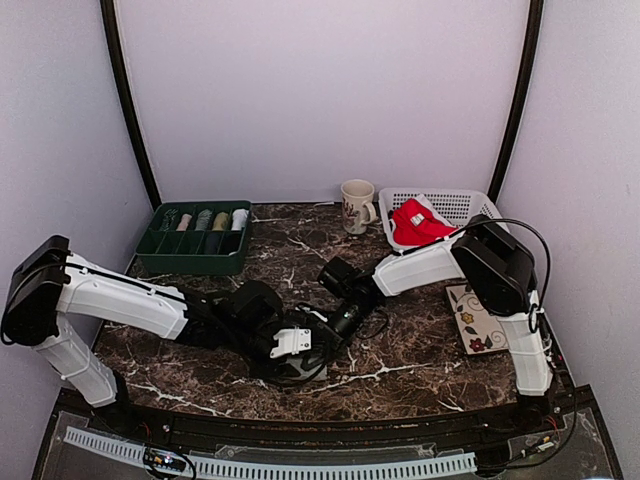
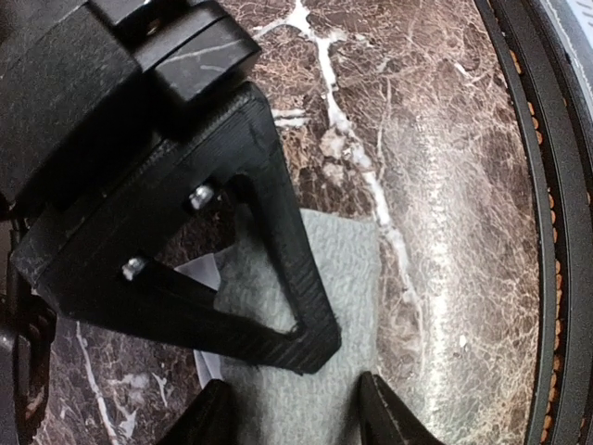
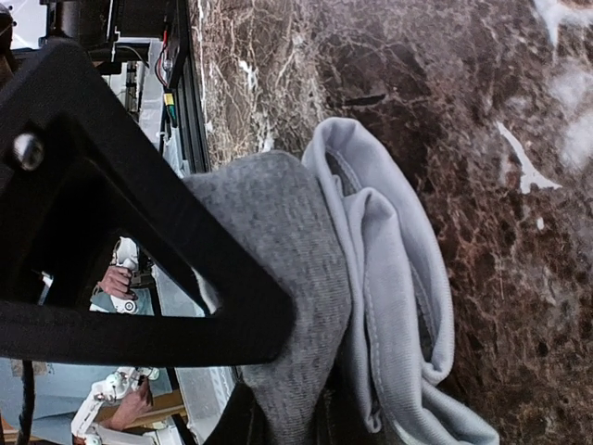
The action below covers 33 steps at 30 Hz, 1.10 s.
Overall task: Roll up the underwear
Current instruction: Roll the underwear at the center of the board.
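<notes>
The light grey underwear (image 2: 343,278) lies on the marble near the table's front middle, partly folded into a thick wad (image 3: 389,278). My right gripper (image 3: 283,422) is shut on a fold of it and lifts that fold off the marble. My left gripper (image 2: 296,413) is open just above the cloth, one fingertip (image 2: 384,417) near its edge. In the top view the two grippers (image 1: 305,350) (image 1: 328,330) meet and hide this cloth. A red underwear (image 1: 418,222) with a white tag lies in the white basket (image 1: 455,205) at the back right.
A green divided tray (image 1: 195,240) holding several rolled garments stands at the back left. A mug (image 1: 356,205) stands beside the basket. A flowered card (image 1: 475,320) lies at the right. The table's black front rail (image 2: 547,232) runs close by the grey cloth.
</notes>
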Each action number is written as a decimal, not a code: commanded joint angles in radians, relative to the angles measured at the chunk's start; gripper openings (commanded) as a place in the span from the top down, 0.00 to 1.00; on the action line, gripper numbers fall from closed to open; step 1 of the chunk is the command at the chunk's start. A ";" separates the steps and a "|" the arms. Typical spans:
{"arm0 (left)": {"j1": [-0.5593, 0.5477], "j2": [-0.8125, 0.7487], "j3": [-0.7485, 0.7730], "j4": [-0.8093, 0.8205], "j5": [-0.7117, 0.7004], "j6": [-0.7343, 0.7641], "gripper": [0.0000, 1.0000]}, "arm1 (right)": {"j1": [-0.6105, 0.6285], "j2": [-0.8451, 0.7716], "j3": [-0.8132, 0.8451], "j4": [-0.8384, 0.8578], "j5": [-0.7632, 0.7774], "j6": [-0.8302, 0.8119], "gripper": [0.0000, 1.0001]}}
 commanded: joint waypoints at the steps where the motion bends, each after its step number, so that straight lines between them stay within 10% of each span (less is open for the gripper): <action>1: -0.006 0.031 0.020 -0.105 0.039 0.034 0.57 | -0.018 0.017 -0.014 -0.053 0.147 0.006 0.89; 7: 0.021 0.055 0.028 -0.178 0.186 -0.006 0.76 | -0.068 -0.122 -0.087 0.039 0.213 0.020 0.62; 14: 0.129 0.152 0.134 -0.270 0.377 -0.007 0.80 | -0.075 -0.249 -0.207 0.162 0.222 0.015 0.52; 33: 0.177 0.201 0.146 -0.227 0.440 -0.018 0.80 | 0.001 -0.151 -0.125 0.127 0.257 -0.015 0.56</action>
